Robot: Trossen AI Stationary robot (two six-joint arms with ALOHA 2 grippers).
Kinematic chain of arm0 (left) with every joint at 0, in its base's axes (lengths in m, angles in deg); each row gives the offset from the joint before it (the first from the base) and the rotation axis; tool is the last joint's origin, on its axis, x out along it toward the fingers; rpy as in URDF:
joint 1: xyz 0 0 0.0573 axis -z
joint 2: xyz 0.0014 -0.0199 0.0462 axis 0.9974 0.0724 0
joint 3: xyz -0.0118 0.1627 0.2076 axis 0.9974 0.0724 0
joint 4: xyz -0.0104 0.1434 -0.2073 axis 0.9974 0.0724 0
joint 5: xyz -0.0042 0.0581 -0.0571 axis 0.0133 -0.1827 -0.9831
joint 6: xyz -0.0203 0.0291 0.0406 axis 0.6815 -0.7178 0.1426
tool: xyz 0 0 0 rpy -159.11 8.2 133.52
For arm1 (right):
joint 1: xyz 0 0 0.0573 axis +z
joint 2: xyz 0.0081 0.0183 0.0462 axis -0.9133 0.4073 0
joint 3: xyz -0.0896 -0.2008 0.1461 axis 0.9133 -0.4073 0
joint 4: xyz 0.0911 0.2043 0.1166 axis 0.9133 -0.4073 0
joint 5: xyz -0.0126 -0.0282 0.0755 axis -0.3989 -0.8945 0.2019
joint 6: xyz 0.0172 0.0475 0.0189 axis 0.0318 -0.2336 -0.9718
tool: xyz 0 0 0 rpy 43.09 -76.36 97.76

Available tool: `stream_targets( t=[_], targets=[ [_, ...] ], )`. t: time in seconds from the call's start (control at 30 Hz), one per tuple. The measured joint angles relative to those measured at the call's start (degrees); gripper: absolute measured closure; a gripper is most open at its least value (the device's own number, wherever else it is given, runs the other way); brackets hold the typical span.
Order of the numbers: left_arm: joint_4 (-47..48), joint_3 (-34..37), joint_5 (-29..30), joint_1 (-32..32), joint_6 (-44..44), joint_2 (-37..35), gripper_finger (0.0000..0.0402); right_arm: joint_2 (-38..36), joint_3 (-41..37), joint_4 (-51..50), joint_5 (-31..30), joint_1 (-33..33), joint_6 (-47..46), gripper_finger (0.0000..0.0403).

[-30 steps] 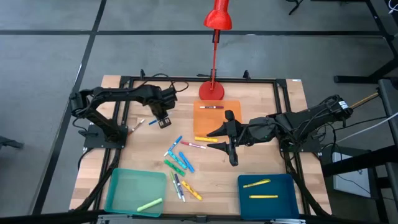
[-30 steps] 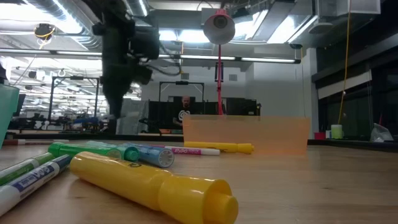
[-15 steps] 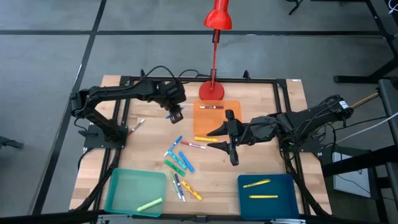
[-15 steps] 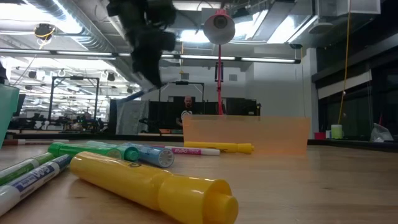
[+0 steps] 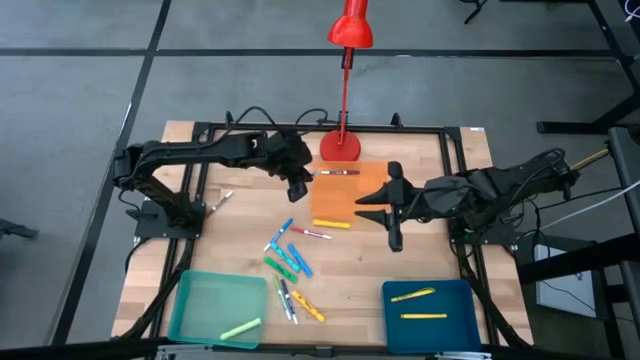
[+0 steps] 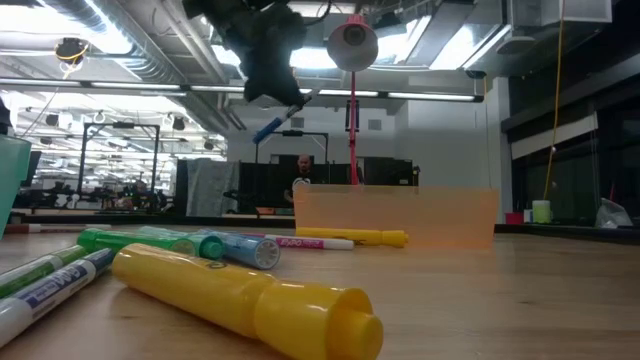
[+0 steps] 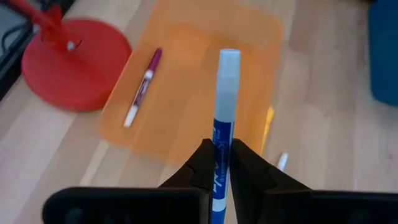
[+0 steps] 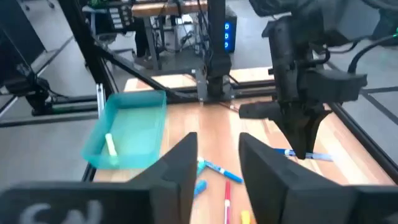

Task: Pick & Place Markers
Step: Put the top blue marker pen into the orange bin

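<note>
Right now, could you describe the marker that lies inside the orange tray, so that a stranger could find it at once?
Start from the red lamp base at the table's far edge. The flat orange tray lies just in front of it. The marker lies alone in the tray near the lamp: white body, dark red cap.

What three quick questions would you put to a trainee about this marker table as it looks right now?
1. True or false: the left jaws are shut on a blue marker.
2. How many yellow markers lie in the blue tray? A: one. B: two. C: four.
3. Fill the gap: the pink marker near the lamp's base lies in the ___ tray.

Key: 1 true; 2 B; 3 orange, the orange tray.
</note>
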Motion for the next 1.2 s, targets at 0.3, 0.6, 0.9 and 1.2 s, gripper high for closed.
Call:
stream_targets(
  t=[0.3, 0.6, 0.9, 1.2],
  targets=[
    [-8.7, 0.0, 0.6, 1.5, -0.3, 0.0, 0.0379, -2.8, 0.0, -6.3, 0.4, 0.0, -0.1, 0.039],
    [-16.8, 0.1, 2.4, 1.7, -5.4, 2.5, 0.0379, -3.7, 0.0, -7.7, 0.4, 0.0, -0.8, 0.0397],
    [-22.3, 0.1, 2.0, 0.9, -6.0, 8.2, 0.0379, -3.7, 0.0, -8.0, 1.5, 0.0, -1.5, 0.0399],
    [-26.1, 0.0, 1.2, 0.5, -6.0, 14.3, 0.0379, -3.7, 0.0, -8.3, 2.0, 0.0, -2.0, 0.04]
  ],
)
